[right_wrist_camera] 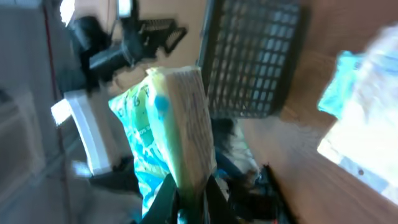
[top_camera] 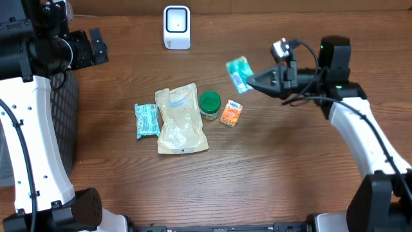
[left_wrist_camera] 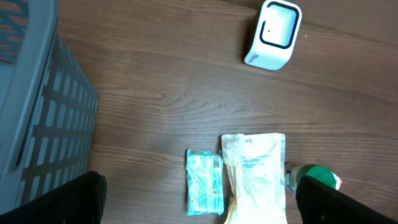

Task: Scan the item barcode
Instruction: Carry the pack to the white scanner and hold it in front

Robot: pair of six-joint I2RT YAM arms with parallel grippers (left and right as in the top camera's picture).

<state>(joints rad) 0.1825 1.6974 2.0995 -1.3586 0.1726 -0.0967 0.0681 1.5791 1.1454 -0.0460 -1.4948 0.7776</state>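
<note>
Overhead first: shows the right gripper (top_camera: pixel 250 80) clamped tight on a teal item packet (top_camera: pixel 239 73), held tilted above the table (top_camera: pixel 290 174), to the right of the white scanner (top_camera: pixel 176 27) and apart from it. Shows also a row mid-table: a flat teal pack (top_camera: pixel 147 120), a beige pouch (top_camera: pixel 181 120) touching it, a green-lidded jar (top_camera: pixel 210 104) and an orange box (top_camera: pixel 231 114) (the last two just beside each other). Places the left gripper (top_camera: pixel 96 46) at the far left, near a dark basket (top_camera: pixel 64 122), holding nothing. Next, from the left wrist: looks down between widely spread fingers (left_wrist_camera: pixel 81 199) at the flat pack, the pouch, the jar lid and the scanner, with the basket wall at left. Lastly, from the right wrist: finds the item packet upright and close, its lower edge pinched between the pressed-together fingers (right_wrist_camera: pixel 161 202), with the basket blurred behind.
</note>
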